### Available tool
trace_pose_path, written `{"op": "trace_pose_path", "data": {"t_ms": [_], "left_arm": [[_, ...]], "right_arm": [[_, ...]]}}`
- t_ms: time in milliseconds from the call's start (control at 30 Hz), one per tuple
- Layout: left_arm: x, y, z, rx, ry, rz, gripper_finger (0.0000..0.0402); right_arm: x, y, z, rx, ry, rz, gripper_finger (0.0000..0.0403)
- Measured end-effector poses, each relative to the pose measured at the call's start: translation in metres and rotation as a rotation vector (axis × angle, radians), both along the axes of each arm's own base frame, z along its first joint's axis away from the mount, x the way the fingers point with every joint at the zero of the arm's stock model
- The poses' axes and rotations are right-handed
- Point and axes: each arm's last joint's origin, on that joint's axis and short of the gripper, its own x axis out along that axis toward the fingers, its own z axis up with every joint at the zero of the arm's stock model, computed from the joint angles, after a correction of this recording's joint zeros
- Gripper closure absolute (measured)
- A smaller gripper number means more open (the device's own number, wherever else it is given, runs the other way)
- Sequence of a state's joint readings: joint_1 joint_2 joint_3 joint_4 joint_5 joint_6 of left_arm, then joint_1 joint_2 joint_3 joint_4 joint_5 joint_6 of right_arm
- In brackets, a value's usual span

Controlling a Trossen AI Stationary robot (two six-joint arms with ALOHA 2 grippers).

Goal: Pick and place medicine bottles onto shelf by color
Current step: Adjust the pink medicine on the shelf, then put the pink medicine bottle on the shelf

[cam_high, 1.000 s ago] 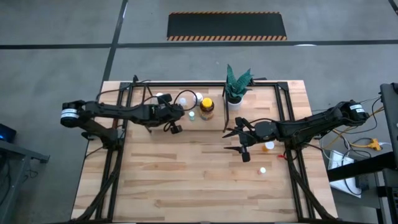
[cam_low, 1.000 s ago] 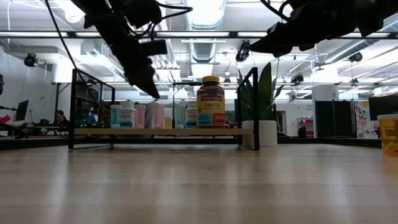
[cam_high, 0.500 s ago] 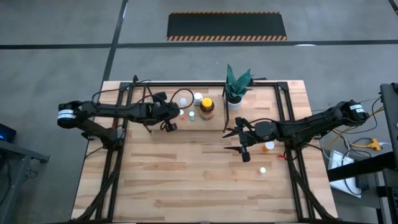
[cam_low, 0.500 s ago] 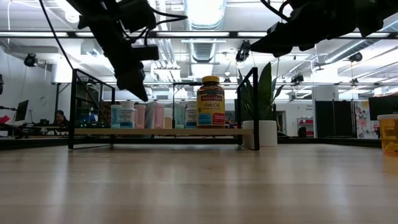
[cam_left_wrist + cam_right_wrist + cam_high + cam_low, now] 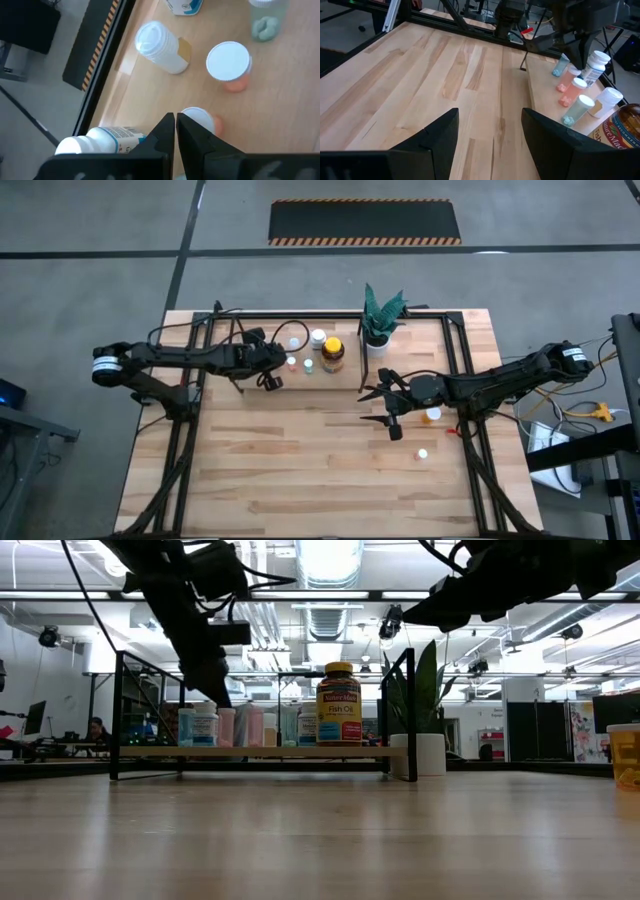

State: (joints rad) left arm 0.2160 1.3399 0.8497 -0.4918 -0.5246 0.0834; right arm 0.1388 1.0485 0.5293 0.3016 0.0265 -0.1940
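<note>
The shelf [image 5: 405, 352] is a light-wood panel with black bars at the table's far side, also seen in the low view [image 5: 260, 752]. Several small bottles stand on it beside the larger amber yellow-capped bottle [image 5: 333, 351] [image 5: 339, 705]. My left gripper [image 5: 272, 380] [image 5: 175, 117] is shut and hangs over the shelf's left part, just above the small bottles [image 5: 215, 692]. Below it are a white-capped pink bottle [image 5: 229, 63] and a white bottle [image 5: 159, 44]. My right gripper [image 5: 385, 406] [image 5: 490, 135] is open above the bare table, right of centre. An orange bottle [image 5: 432, 415] with a white cap and another white-capped one [image 5: 422, 453] stand on the table near it.
A green spiky plant in a white pot [image 5: 379, 320] stands at the shelf's right end. A bottle with a blue label [image 5: 97, 141] stands upright close to my left fingers. Black frame rails [image 5: 180, 450] run along both table sides. Bare wood fills the table's near half.
My left gripper has moved toward the table's left edge and slightly toward the far edge, over the shelf's left bottles. My right arm has kept still.
</note>
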Motion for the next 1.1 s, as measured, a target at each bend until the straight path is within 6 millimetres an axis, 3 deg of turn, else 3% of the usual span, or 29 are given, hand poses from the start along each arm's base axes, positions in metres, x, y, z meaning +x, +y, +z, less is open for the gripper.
{"op": "trace_pose_path", "data": {"t_ms": [667, 1100], "left_arm": [[0.000, -0.002, 0.002, -0.043, -0.026, 0.017, 0.0395], [0.005, -0.012, 0.026, -0.040, -0.088, -0.025, 0.0395]], "right_arm": [[0.000, 0.000, 0.000, -0.005, 0.000, 0.001, 0.0195], [-0.001, 0.000, 0.001, 0.027, -0.002, -0.009, 0.0195]]}}
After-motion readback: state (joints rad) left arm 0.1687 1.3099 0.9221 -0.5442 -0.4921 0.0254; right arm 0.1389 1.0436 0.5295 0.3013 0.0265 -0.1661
